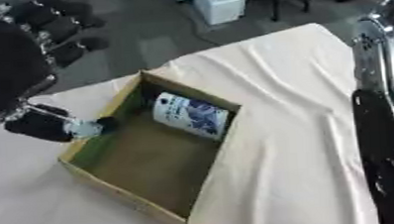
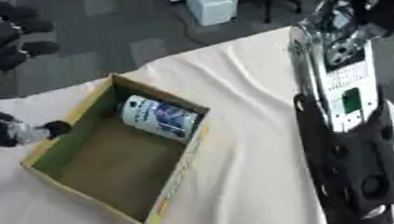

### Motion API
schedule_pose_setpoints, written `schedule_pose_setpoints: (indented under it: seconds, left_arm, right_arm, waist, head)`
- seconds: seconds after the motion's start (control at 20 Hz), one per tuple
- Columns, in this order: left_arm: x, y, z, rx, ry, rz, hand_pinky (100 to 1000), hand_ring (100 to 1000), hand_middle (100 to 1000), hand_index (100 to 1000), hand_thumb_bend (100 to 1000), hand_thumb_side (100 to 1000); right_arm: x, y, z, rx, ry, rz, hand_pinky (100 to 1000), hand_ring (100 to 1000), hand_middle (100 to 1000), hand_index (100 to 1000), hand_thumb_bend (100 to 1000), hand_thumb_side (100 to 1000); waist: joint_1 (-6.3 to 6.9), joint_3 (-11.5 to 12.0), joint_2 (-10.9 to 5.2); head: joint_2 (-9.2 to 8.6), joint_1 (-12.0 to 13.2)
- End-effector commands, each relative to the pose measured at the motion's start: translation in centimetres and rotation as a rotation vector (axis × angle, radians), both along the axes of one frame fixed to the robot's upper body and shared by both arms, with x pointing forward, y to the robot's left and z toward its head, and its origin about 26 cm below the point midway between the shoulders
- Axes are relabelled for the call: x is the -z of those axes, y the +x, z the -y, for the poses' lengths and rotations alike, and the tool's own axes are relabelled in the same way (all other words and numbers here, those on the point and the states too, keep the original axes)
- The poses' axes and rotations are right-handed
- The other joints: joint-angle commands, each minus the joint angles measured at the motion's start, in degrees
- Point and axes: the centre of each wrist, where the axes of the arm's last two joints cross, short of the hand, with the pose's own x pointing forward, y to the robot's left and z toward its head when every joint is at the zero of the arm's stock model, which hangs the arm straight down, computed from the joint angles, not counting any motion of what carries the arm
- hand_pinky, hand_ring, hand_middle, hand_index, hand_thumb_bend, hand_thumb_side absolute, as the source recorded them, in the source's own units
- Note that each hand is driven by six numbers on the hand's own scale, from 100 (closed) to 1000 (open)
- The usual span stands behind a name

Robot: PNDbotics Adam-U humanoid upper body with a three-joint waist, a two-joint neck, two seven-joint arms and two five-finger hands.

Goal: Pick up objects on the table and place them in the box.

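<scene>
Cream cloth is covering the table, wrinkling beside the cardboard box. Just right of the left hand, hovering with fingers spread, a white-and-blue can is lying inside. Beyond, grey floor is showing. The right hand's state cannot be told.

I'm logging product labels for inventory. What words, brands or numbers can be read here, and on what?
None can be read.
Can in the box: white label with blue print, too blurred to read.
Box's outer side, near corner: small coloured marks, too blurred to read.
Right arm: a pale panel with a green patch, no legible text.
</scene>
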Motion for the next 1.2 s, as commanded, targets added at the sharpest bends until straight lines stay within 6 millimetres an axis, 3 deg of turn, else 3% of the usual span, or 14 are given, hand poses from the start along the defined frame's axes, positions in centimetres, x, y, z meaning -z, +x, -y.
schedule_pose_setpoints:
  seconds: [0.05, 0.2, 0.3, 0.4, 0.5, 0.6, 0.75, 0.8, 0.85, 1.0, 1.2]
  left_arm:
    - [-2.2, -3.8, -0.8, 0.142, -0.174, 0.064, 461, 615, 625, 692, 100, 884]
    - [-0.3, -4.9, -2.5, 0.256, -0.335, 0.02, 383, 540, 597, 673, 100, 860]
    - [2.3, -5.0, -3.9, 0.294, -0.463, -0.026, 326, 490, 587, 658, 100, 841]
    - [4.6, -5.1, -4.5, 0.357, -0.632, -0.068, 242, 401, 556, 582, 100, 810]
    - [6.0, -5.1, -4.7, 0.441, -0.782, -0.093, 228, 365, 531, 574, 100, 797]
    - [6.2, -5.0, -4.9, 0.534, -0.844, -0.08, 245, 355, 511, 570, 100, 785]
    - [5.0, -4.9, -5.0, 0.684, -0.86, -0.021, 276, 365, 494, 564, 100, 780]
    - [4.8, -4.8, -5.0, 0.711, -0.859, -0.007, 276, 365, 495, 564, 100, 780]
    - [4.8, -4.8, -5.0, 0.728, -0.859, -0.003, 271, 360, 496, 566, 100, 782]
    - [5.0, -4.8, -4.6, 0.768, -0.824, -0.003, 280, 372, 498, 563, 100, 784]
    - [5.0, -4.7, -4.2, 0.821, -0.774, 0.0, 293, 383, 487, 555, 100, 786]
  right_arm:
    - [-0.3, -0.4, 0.9, -0.143, 0.231, 0.273, 403, 330, 444, 471, 100, 961]
    - [0.5, -0.3, 1.5, -0.11, 0.215, 0.25, 399, 331, 445, 474, 100, 964]
    - [1.2, -0.2, 2.0, -0.079, 0.198, 0.233, 396, 331, 445, 475, 100, 967]
    - [2.0, -0.1, 2.5, -0.047, 0.18, 0.212, 391, 332, 445, 477, 100, 951]
    - [2.9, -0.1, 3.0, -0.016, 0.161, 0.188, 387, 333, 446, 479, 100, 976]
    - [3.7, 0.0, 3.3, 0.017, 0.138, 0.166, 383, 333, 446, 480, 100, 980]
    - [5.1, 0.0, 3.7, 0.061, 0.095, 0.129, 376, 335, 447, 483, 100, 986]
    - [5.5, 0.0, 3.7, 0.071, 0.082, 0.12, 374, 336, 445, 483, 100, 922]
    - [5.9, 0.0, 3.6, 0.078, 0.068, 0.11, 371, 337, 447, 484, 100, 991]
    - [6.9, 0.0, 3.3, 0.095, 0.031, 0.088, 368, 338, 448, 486, 100, 994]
    - [7.5, 0.0, 2.8, 0.103, 0.003, 0.078, 366, 339, 448, 487, 100, 996]
  waist:
    - [-0.59, 1.0, -1.55]
    - [-1.3, 2.7, -2.32]
    - [-1.97, 4.2, -2.88]
    - [-2.88, 5.8, -3.5]
    - [-3.88, 7.5, -4.09]
    - [-4.76, 9.1, -4.55]
    - [-5.89, 11.3, -5.19]
    - [-6.17, 11.9, -5.26]
    - [-6.56, 12.4, -5.29]
    - [-7.17, 13.5, -5.21]
    - [-7.48, 13.6, -5.07]
  head:
    - [-1.28, -1.4]
    - [-0.29, -1.6]
    - [0.64, -1.9]
    - [1.46, -2.7]
    - [2.45, -3.5]
    - [3.06, -4.6]
    - [4.24, -5.5]
    - [4.6, -5.6]
    - [4.96, -5.7]
    - [5.71, -5.8]
    - [4.84, -6.2]
